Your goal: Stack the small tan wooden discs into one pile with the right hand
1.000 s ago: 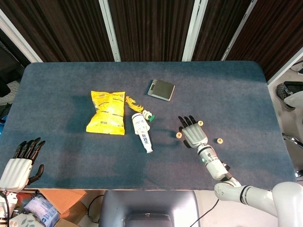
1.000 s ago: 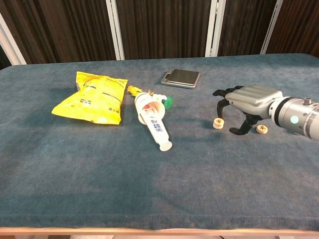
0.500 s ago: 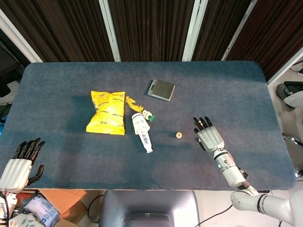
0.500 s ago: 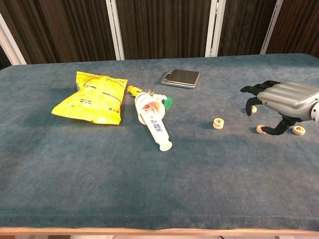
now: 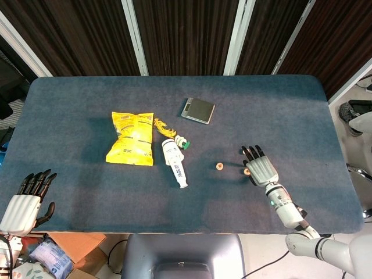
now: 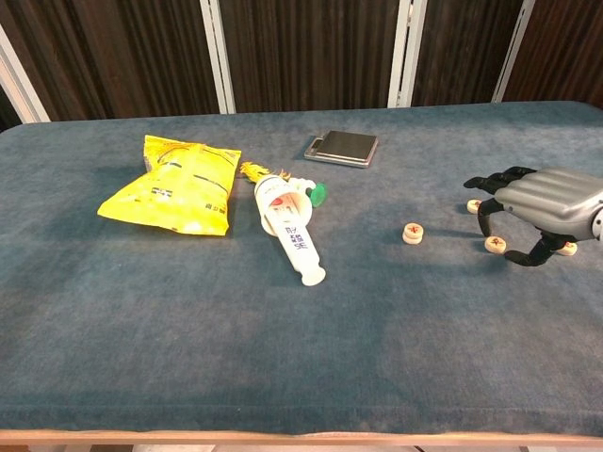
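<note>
Five small tan wooden discs lie on the blue table (image 6: 188, 311), two of them stacked. The stack of two sits alone, well apart at nine o'clock from the right robot hand (image 6: 537, 205). A third disc (image 6: 496, 245) lies just under that hand's curled fingers (image 6: 485, 218), a fourth (image 6: 474, 206) at its fingertips, a fifth (image 6: 566, 249) by the thumb. The right robot hand arches palm-down over them, fingers apart, gripping nothing. The left robot hand (image 5: 23, 203) rests off the table's edge at seven o'clock, fingers loosely spread, empty. A yellow snack bag (image 6: 177, 185), a tube (image 6: 290, 232) and a small scale (image 6: 343, 147) lie well apart.
</note>
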Motion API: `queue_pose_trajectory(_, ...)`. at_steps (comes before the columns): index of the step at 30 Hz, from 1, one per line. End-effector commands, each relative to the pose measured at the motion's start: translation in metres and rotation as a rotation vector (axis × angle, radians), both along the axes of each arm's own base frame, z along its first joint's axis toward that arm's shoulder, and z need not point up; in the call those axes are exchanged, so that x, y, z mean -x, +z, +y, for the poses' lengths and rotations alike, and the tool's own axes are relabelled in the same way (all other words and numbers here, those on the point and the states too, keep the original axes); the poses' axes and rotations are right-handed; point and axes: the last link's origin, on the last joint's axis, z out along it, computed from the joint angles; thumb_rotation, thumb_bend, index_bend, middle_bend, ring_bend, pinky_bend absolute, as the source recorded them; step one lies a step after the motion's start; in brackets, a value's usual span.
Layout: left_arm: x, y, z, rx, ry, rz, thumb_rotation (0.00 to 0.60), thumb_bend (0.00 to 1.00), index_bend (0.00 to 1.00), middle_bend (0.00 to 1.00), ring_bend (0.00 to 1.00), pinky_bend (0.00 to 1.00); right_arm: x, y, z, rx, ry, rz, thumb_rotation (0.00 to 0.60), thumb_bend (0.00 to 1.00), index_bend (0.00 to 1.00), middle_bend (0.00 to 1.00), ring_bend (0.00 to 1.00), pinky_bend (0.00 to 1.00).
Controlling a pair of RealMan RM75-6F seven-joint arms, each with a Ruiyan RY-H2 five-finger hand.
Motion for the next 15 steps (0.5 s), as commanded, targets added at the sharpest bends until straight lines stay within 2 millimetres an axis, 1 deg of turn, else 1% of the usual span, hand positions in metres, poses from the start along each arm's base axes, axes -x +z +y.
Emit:
queue_pose_trajectory(1, 0.0002, -0.0002, 0.0002, 0.001, 0.001, 0.000, 0.600, 0.51, 0.00, 0.00, 0.00, 0.04, -0.0008, -0.0021, 0.0003, -0.004, 0.002, -0.007, 0.600, 0.48, 0.54, 0.00, 0.00, 0.00)
queue_pose_trajectory(15, 0.0002, 0.0005, 0.0000, 0.000, -0.001, -0.002, 0.600, 0.51, 0.00, 0.00, 0.00, 0.04, -0.0044, -0.0065, -0.0006, -0.001, 0.008, -0.020, 0.600, 0.48, 0.62, 0.00, 0.00, 0.00)
